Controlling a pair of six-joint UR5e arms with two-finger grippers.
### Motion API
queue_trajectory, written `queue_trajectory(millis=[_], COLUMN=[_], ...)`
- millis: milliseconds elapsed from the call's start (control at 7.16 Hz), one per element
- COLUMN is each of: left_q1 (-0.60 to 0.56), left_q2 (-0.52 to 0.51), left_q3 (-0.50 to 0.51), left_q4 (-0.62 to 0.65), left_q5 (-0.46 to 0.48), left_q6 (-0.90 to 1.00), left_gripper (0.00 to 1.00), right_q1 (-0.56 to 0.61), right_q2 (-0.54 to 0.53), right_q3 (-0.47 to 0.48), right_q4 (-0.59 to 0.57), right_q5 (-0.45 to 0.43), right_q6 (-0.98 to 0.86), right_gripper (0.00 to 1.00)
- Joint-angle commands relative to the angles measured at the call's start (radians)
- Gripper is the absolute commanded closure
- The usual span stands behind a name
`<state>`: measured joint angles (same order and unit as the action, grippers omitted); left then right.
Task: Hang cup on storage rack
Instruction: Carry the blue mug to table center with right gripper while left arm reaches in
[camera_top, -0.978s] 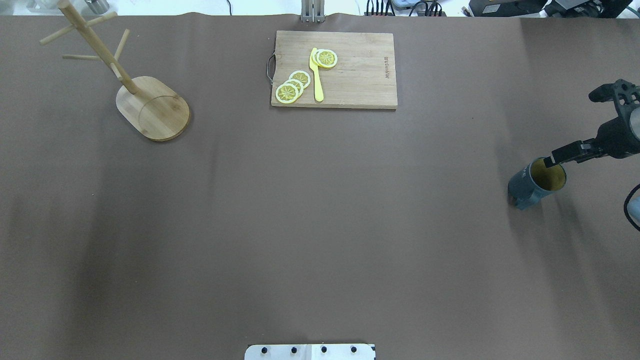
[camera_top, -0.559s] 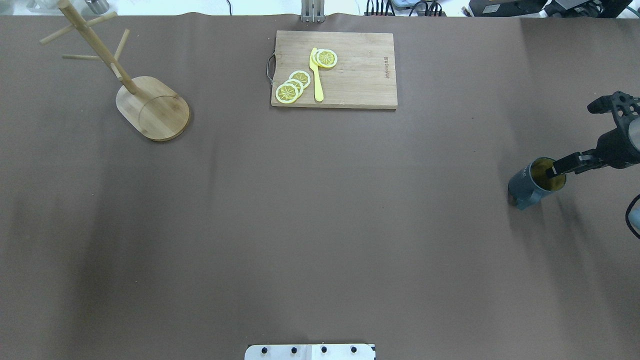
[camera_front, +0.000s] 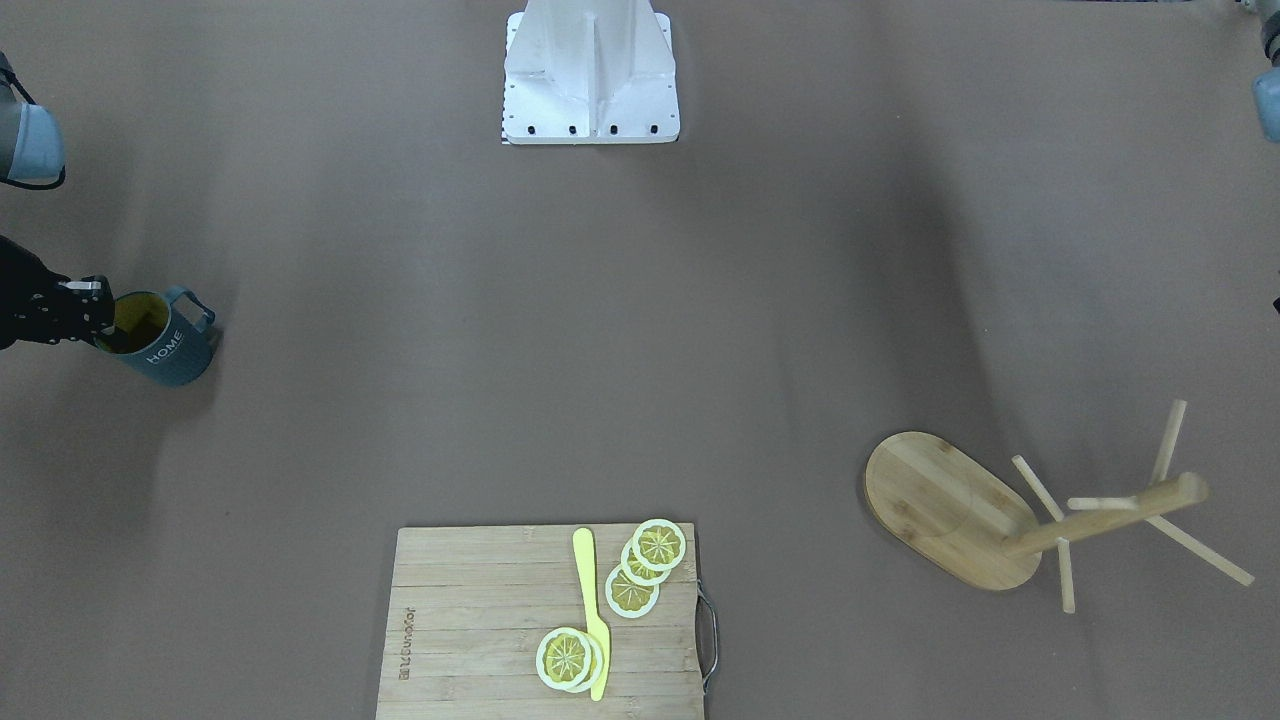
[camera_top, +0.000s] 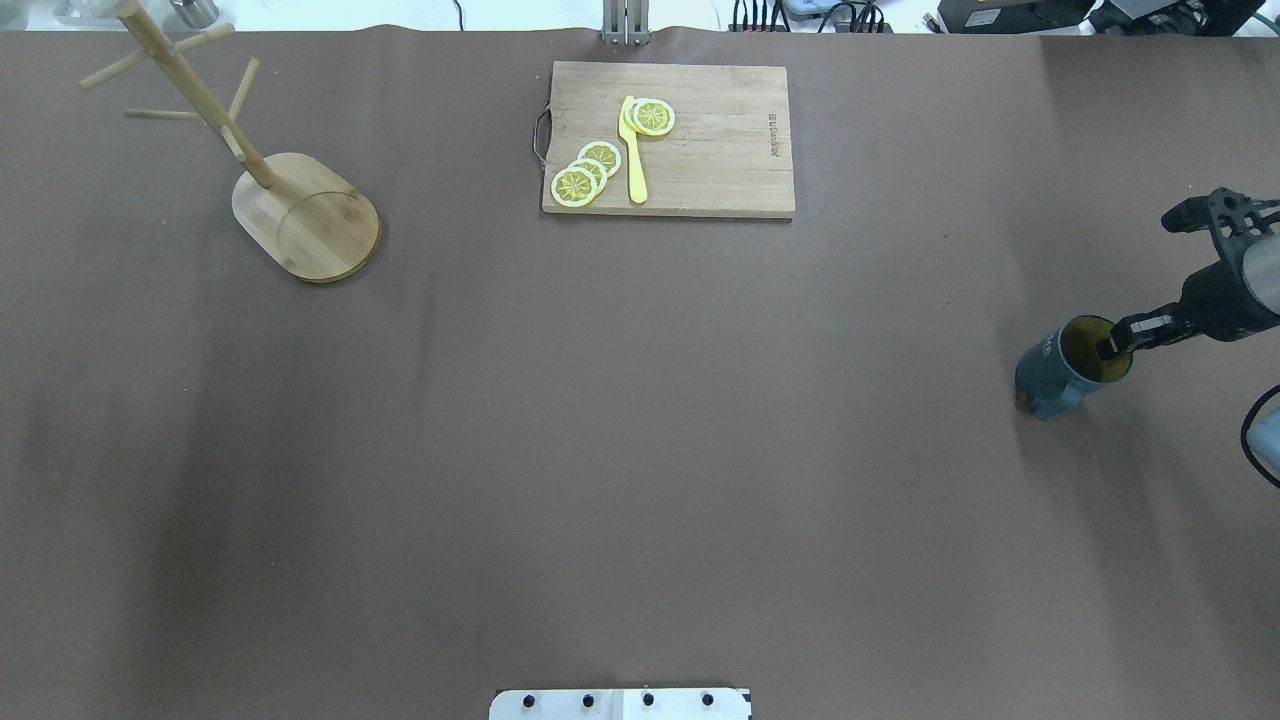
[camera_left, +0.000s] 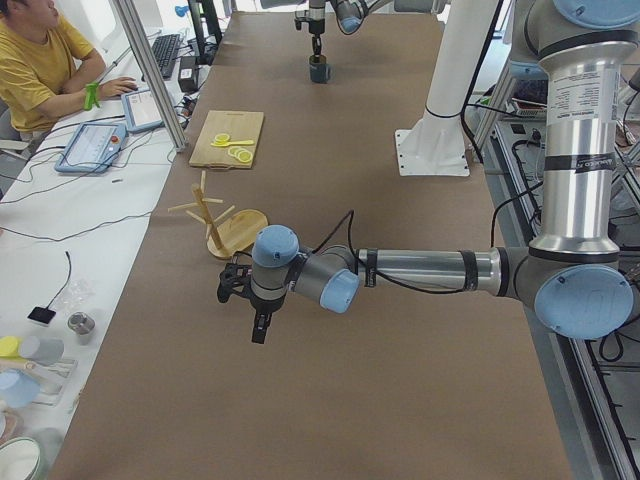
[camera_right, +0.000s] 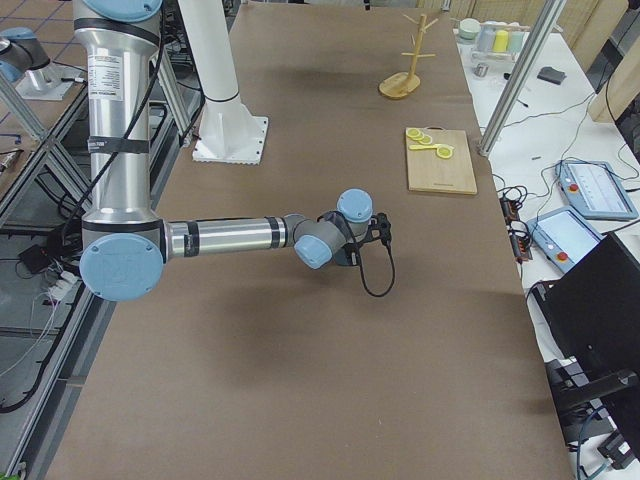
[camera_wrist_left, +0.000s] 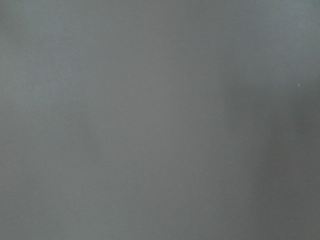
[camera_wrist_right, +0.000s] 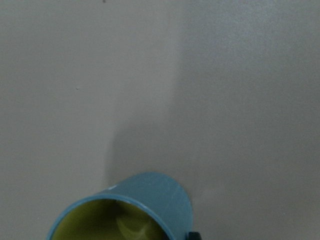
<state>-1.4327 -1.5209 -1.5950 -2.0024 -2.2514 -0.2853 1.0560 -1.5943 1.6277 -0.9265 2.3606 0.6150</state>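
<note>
your right gripper (camera_top: 1113, 345) dips one finger inside the upright cup (camera_top: 1058, 378) at the table (camera_top: 640, 450) right edge, likely for a rim pinch to carry it to the far-left storage rack (camera_top: 310, 215), clamped or not i cannot tell, left gripper (camera_left: 258, 322) neither

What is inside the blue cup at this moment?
A dark finger of the right hand reaches into the cup, beside its yellow inner wall. Nothing else shows there; the finger and shadow hide part of the bottom.
</note>
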Motion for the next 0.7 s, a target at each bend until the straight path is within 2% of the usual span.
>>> queue_trajectory(millis=[0,140,559], left_q1=[0.002,0.005,0.168], left_q2=[-0.005,-0.024,-0.047], left_q3=[-0.011,-0.022,-0.080], left_q4=[-0.006,-0.016,-0.171], left_q5=[-0.072,-0.107,-0.105], left_q6=[-0.024,-0.125,-0.424], left_gripper=[0.02,0.02,0.02], right_q1=[-0.019,-0.081,-0.287], right_q2=[0.068,0.136,0.383], right_q3=[0.017,0.006,0.017], right_q4=[-0.003,-0.029,-0.154], right_q5=[0.000,-0.032,-0.214], right_q6=[0.050,0.107,0.415], right_gripper=[1.00,1.00,1.00])
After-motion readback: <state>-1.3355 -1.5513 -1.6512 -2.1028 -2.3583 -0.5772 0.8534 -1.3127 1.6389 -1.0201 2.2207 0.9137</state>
